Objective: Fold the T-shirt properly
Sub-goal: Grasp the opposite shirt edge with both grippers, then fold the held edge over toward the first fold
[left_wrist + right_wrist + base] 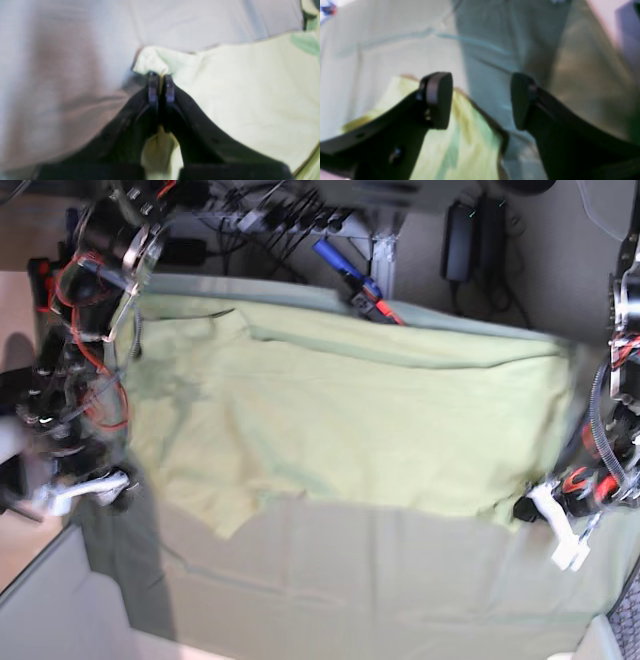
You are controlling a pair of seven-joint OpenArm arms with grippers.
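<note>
The pale yellow-green T-shirt lies spread flat across the table, with a sleeve at the far left. My left gripper is at the shirt's near right corner. In the left wrist view it is shut on a pinched fold of the shirt's edge, with cloth showing between the fingers. My right gripper is at the shirt's left edge. In the right wrist view it is open and empty, with the shirt under its left finger.
A grey-green table cloth covers the table under the shirt and extends to the near edge. Cables, power bricks and a blue and red tool lie beyond the far edge. The table's near left corner drops to the floor.
</note>
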